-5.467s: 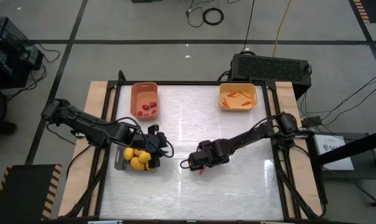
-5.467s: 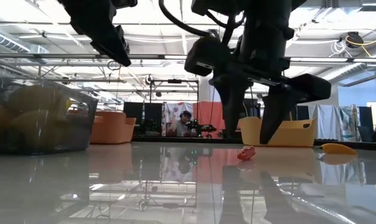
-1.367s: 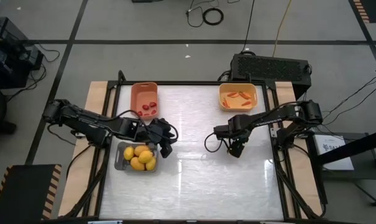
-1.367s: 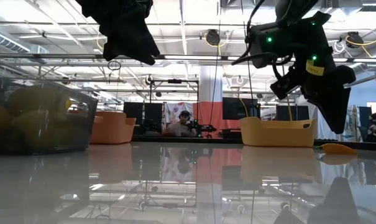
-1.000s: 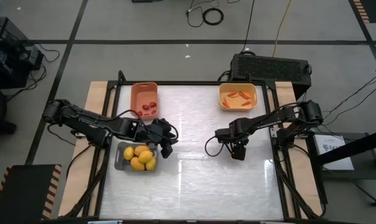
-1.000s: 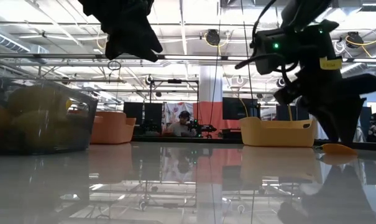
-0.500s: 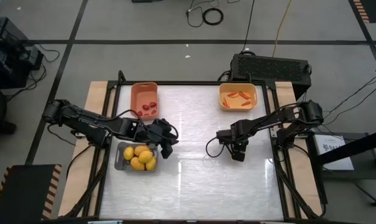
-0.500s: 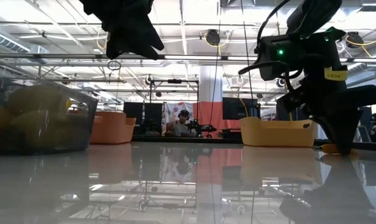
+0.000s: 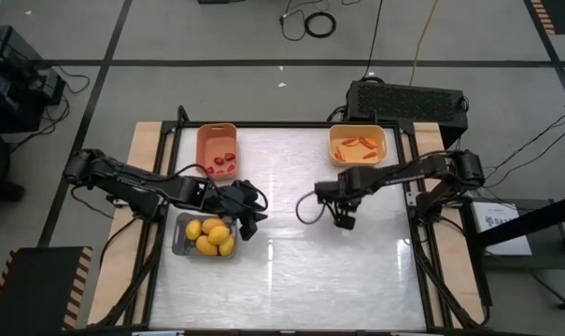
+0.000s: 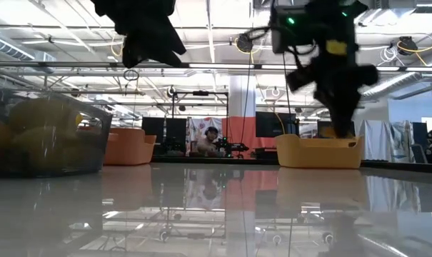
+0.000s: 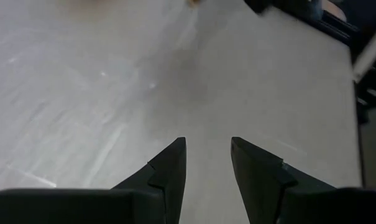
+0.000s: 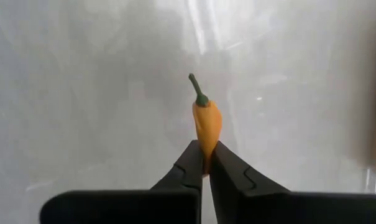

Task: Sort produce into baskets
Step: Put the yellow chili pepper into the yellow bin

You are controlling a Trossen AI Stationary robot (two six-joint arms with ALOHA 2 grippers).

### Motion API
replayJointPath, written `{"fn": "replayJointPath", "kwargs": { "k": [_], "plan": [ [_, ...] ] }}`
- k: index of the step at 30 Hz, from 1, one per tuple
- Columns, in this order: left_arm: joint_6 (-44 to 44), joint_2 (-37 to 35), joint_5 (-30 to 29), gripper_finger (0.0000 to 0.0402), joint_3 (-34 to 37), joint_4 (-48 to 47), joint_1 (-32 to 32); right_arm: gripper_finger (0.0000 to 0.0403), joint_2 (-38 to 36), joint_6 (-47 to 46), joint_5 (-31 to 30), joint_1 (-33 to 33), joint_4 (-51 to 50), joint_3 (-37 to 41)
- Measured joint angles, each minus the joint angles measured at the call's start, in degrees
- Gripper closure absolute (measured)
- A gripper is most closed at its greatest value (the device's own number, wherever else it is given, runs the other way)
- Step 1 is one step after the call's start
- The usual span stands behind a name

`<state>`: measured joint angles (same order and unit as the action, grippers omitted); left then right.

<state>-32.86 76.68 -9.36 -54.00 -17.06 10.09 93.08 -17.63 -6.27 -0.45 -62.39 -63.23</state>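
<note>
My right gripper point(image 9: 343, 222) hangs over the table's middle right, shut on a slim orange pepper point(image 12: 206, 123) with a green stem. My left gripper point(image 9: 250, 211) hovers open and empty point(image 11: 206, 155) beside the grey basket point(image 9: 181, 245), which holds several yellow fruits point(image 9: 209, 235). The salmon basket point(image 9: 217, 136) at the far left holds dark red pieces point(image 9: 222, 162). The yellow-orange basket point(image 9: 358, 159) at the far right holds orange peppers point(image 9: 359, 145). In the low view, my right gripper point(image 10: 342, 118) hangs well above the table. My right gripper pinches the pepper's blunt end point(image 12: 205, 149), opposite the stem, between its two fingers. The fingers run along the pepper, and the stem end point(image 12: 199, 93) sticks out beyond the fingertips. The pepper is lifted clear of the table.
The white tabletop point(image 9: 291, 271) between and in front of the arms is bare. All three baskets stand along the far and left parts of the table. A dark box point(image 9: 408, 101) sits beyond the far right edge.
My right gripper came down on the pepper lying at the table's right and shut on it. It then rose and moved toward the table's left and slightly toward the far edge, carrying the pepper clear of the table.
</note>
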Motion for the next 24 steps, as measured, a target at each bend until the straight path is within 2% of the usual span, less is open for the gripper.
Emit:
{"fn": "replayJointPath", "kwargs": {
  "k": [3,7,11,16,24],
  "plan": [
    [0.4,-1.7,1.9,0.0267,0.0,-0.9,0.0,0.0399,0.0,1.8,-0.3,-3.0,-2.4,-5.1],
    [0.4,-6.3,1.1,0.0267,0.0,-4.7,0.4,0.0398,0.0,3.3,-2.8,-8.2,-6.9,-11.6],
    [1.3,-12.8,-6.5,0.0267,0.0,-10.5,2.3,0.0397,0.0,5.2,-4.6,-14.6,-9.2,-15.5],
    [1.9,-19.0,-17.1,0.0267,0.0,-17.9,5.6,0.0397,0.0,6.8,-4.6,-23.5,-8.5,-15.4],
    [1.9,-22.7,-23.0,0.0267,0.0,-26.6,9.0,0.0377,0.0,4.8,-4.5,-33.3,-2.0,-14.4]
  ]
}}
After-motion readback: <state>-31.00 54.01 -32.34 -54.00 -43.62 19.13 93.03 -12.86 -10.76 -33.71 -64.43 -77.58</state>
